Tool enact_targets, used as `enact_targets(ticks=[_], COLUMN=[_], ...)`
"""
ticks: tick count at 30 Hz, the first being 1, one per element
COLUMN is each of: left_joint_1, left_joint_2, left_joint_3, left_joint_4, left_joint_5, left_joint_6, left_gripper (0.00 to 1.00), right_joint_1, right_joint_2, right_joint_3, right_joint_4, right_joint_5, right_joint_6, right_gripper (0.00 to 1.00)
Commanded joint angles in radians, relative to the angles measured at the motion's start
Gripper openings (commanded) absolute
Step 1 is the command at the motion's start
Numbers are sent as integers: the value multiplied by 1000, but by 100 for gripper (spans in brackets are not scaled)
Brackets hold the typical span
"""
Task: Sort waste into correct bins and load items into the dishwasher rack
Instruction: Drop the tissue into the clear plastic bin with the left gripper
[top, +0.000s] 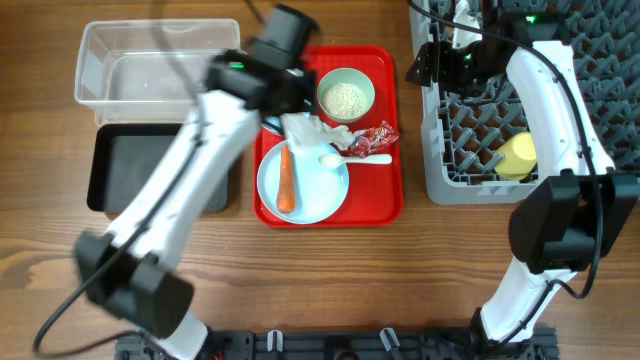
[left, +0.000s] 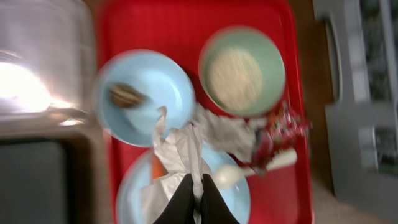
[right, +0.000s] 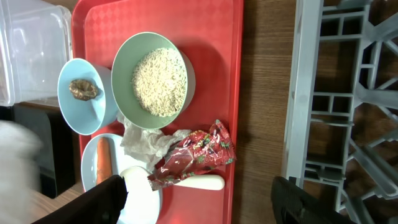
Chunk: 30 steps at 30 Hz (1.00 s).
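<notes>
Wooden bench (top: 50, 250): we are logging left tool (left: 197, 180) pinching crumpled tissue (left: 180, 146); clear tub (top: 90, 60), black tray (top: 105, 175) lying leftward of it.

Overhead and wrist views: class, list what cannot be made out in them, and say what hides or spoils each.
1. Overhead: the left arm hides most of the small blue bowl.
2. Left wrist: blur; whether the left gripper pinches the tissue is unclear.
3. Right wrist: the bottom edge cuts off the plate; a gripper finger hides the carrot's lower end.
</notes>
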<state>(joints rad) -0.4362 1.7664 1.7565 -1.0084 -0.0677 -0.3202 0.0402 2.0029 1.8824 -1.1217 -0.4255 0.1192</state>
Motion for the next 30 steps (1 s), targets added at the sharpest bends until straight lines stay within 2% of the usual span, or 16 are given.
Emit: enact_targets(ticks=[1, 3, 5, 9, 10, 11, 12, 15, 16, 17, 21, 23, 28, 30], left_joint_1=[130, 231, 281, 365, 377, 386, 397, 417, 423, 427, 416, 385, 238, 172], left_joint_2=[-53, -36, -7, 126, 157, 188, 233, 312, 325, 326, 272, 207, 132, 138], left_joint_3=[11, 11, 11, 10, 10, 11, 11, 10, 11, 11, 18, 18, 18, -5], left_joint_4=[26, 94, 148, 351, 387, 415, 439, 467, 472, 476, 470, 417, 132, 68], left_joint_5=[-127, -177, -171, -169, -169, -169, -169, -169, -169, -169, -128, -21, 167, 184], left_joint_6=[-2, -2, -2, -2, -2, -2, -2, -2, -1, -1, 17, 75, 109, 138], left_gripper=[4, 4, 4, 5, 11, 22, 41, 79, 88, 91, 94, 94, 91, 90], right_joint_1=[2, 2, 2, 2, 2, 2, 2, 2, 2, 2, 2, 1, 1, 2], right_joint_2=[-14, -14, -14, -14, -14, -14, -14, -14, -14, -14, -14, -14, -14, -14], right_joint_3=[16, 16, 16, 16, 16, 16, 16, 16, 16, 16, 16, 16, 16, 16], right_joint_4=[-2, -1, -1, 2, 2, -1, -5, -13, -14, -15, -15, -16, -16, -16], right_joint_5=[7, 6, 6, 7, 7, 7, 7, 19, 24, 26, 26, 30, 48, 61], right_joint_6=[11, 11, 11, 11, 11, 12, 11, 11, 11, 11, 11, 11, 11, 12], right_gripper=[78, 78, 78, 78, 78, 79, 83, 96, 100, 100, 100, 100, 100, 100])
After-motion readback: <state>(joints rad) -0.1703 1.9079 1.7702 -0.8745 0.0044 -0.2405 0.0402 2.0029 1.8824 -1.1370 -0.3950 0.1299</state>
